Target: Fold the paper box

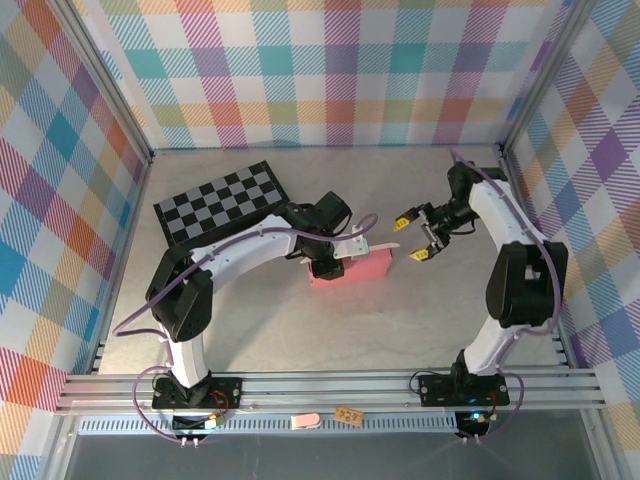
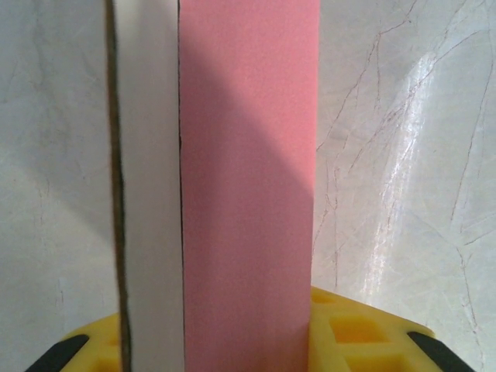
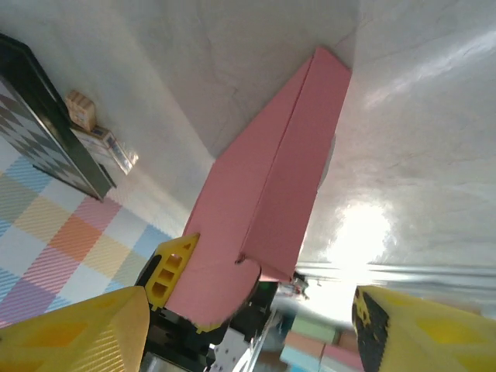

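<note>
Left fingers [image 2: 349,333] pinch paper box [image 1: 350,270], checkerboard [image 1: 225,200] behind

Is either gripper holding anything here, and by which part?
The left gripper holds the paper box by its left end, clamped across a pink panel and a pale flap. The right gripper is open and empty.

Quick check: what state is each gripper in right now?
Left gripper: closed on the paper box.
Right gripper: open, holding nothing, clear of the box.
</note>
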